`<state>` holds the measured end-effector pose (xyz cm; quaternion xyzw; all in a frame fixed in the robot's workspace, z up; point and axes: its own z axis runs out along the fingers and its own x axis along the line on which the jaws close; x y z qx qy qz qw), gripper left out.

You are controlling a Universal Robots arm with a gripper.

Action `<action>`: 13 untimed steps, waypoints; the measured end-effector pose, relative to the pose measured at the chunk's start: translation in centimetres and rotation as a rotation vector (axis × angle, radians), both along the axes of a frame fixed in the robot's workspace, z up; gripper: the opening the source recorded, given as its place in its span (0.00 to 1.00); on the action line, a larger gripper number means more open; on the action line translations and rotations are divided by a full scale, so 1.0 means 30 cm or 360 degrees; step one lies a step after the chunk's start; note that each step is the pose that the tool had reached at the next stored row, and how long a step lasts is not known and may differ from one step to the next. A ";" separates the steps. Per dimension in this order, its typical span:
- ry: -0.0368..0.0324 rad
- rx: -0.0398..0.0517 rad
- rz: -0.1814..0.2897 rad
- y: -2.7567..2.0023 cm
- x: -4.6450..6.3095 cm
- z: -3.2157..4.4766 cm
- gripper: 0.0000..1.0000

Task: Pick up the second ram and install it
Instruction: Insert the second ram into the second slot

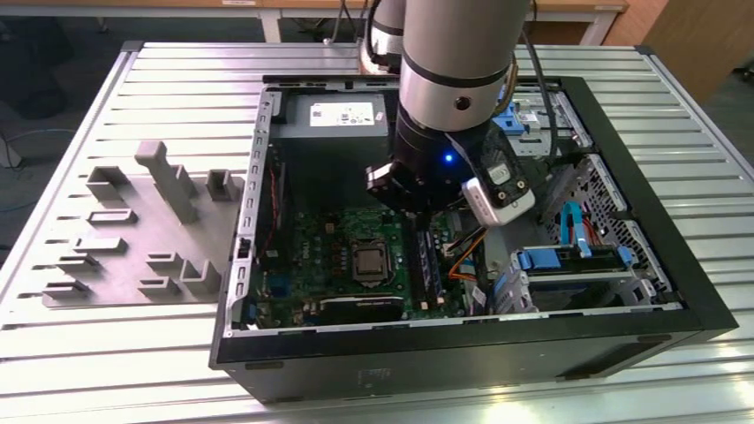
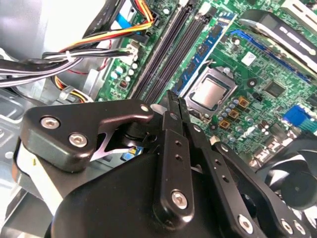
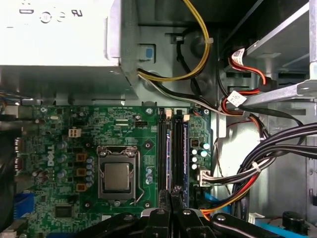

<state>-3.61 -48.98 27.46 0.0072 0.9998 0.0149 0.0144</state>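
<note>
- The gripper (image 3: 171, 193) has its fingers pressed together, with nothing visible between them.
- In the exterior view, the second ram (image 1: 426, 265) stands slotted at the gripper's 6 o'clock.
- It looks light, stiff and fragile, and is probably best held by its edges.

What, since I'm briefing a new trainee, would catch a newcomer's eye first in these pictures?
The silver arm reaching down into the open computer case in the exterior view stands out most. In the first wrist view, the green motherboard with its shiny processor socket draws the eye, with the black end effector over the memory slots beside it.
</note>
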 end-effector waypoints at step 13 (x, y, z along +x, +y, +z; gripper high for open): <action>0.0000 0.0000 0.0000 0.000 0.003 -0.073 0.13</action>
